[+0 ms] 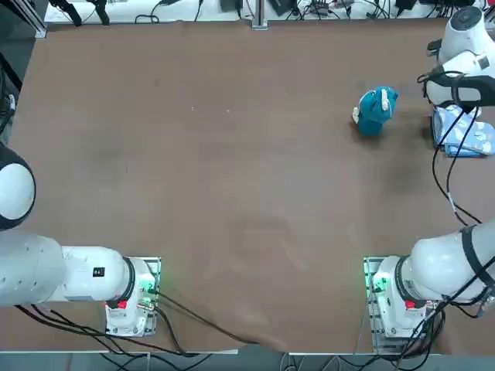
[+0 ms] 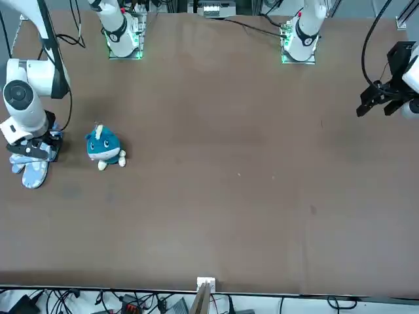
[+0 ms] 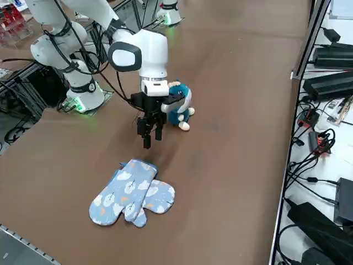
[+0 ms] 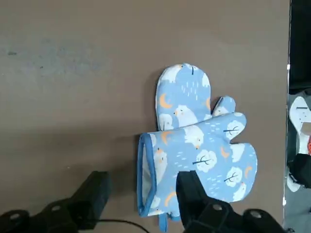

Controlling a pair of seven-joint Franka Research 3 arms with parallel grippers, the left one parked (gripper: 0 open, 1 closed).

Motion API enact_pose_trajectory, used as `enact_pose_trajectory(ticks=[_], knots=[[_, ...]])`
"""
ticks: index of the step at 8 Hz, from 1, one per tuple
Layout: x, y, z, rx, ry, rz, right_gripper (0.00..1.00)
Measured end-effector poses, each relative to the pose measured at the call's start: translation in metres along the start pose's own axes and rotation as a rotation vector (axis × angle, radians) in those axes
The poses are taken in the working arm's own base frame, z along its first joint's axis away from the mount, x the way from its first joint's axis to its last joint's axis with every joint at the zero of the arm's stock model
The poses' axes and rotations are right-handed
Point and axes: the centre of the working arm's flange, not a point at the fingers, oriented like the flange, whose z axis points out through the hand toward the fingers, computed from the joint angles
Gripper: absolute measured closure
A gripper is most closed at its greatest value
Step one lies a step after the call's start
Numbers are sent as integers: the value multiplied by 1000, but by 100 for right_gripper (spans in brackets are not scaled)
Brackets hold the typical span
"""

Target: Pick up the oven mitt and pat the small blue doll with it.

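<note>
A: What's hidden?
B: In the top view the right arm covers most of the oven mitts (image 1: 462, 139). Two overlap on the desk (image 3: 231, 138); hard to tell which one lies on top.
A: Hand?
B: Right hand (image 3: 150, 134) points down, fingers (image 4: 92, 199) spread, empty, above the mitts' cuff end (image 4: 146, 177).
A: Doll?
B: Blue doll (image 3: 179, 105) sits on the desk just beside the arm, apart from the mitts.

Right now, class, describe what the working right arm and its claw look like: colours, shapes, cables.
The right arm has glossy white rounded casings with dark grey joint rings. Black cables loop along it. Its claw is black with two blocky fingers. The base sits on a metal plate with a green light glowing.
</note>
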Motion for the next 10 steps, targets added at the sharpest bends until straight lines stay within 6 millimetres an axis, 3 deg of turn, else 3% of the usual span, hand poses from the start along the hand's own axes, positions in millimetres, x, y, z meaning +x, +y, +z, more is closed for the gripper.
enact_pose_trajectory(ticks=[5, 10], knots=[[-4, -6, 15, -171, 73, 64, 16], [-24, -31, 55, -277, 119, 59, 17]])
